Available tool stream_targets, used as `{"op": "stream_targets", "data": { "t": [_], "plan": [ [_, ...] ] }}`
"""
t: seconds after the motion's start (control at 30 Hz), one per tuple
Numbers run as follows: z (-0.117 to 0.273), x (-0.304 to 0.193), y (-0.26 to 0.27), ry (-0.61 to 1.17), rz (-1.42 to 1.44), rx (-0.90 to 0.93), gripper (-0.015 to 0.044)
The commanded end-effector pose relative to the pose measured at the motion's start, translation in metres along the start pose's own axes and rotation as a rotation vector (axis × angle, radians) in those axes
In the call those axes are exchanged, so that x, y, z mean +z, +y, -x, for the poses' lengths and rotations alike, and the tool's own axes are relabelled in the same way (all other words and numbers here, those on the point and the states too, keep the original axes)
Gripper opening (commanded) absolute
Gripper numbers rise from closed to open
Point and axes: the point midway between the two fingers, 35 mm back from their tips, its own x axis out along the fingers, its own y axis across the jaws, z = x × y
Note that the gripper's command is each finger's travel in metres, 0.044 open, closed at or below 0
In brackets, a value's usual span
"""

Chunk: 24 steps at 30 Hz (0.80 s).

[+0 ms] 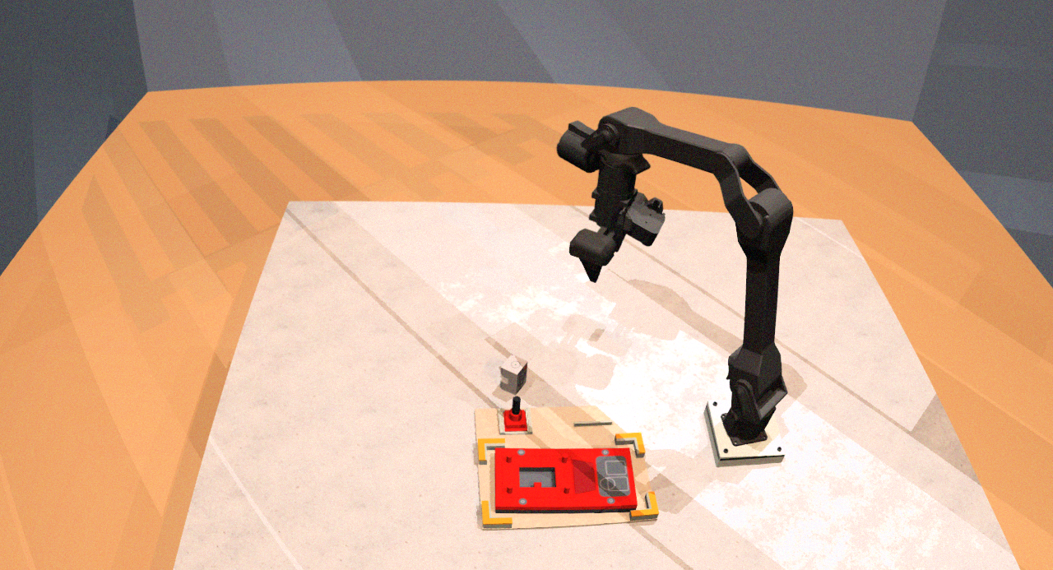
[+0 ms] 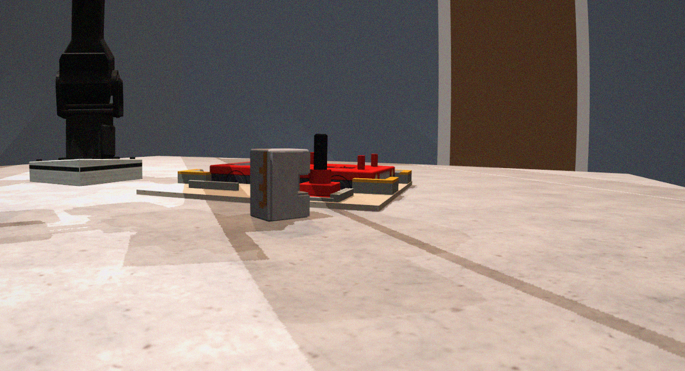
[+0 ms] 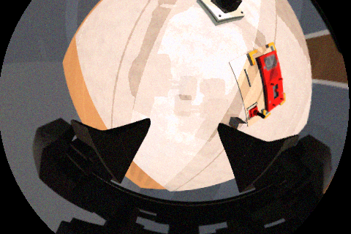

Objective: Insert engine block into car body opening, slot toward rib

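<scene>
Off to the far side of the fixture board (image 1: pixel 545 423) (image 2: pixel 229 195) (image 3: pixel 252 88) from the car body (image 1: pixel 582 502) (image 2: pixel 229 168) (image 3: pixel 269 80), next to the black-topped red post (image 1: pixel 515 418) (image 2: pixel 320 153) (image 3: pixel 254 112) — that's where the engine block (image 1: pixel 512 374) (image 2: pixel 279 184) (image 3: pixel 238 121) stands, on the table. Gripper (image 1: pixel 593 280) (image 3: pixel 184 124) is high above, fingers wide, nothing between them. In the wrist view the block sits out past the right-hand fingertip, so it's offset sideways, not between. One arm, so reach is its alone. Block's long axis looks vertical; slot opens sideways, to the right in the exterior view. Judgement: shift over and down, match yaw to the block's faces before closing.
</scene>
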Motion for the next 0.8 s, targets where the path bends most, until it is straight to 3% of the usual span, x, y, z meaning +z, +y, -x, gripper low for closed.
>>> {"op": "stream_targets", "data": {
  "t": [0.0, 0.77],
  "plan": [
    [0.001, 0.0, -0.001, 0.0, -0.027, -0.009, 0.044],
    [0.0, -0.012, -0.019, 0.006, 0.72, -0.009, 0.044]
  ]
}}
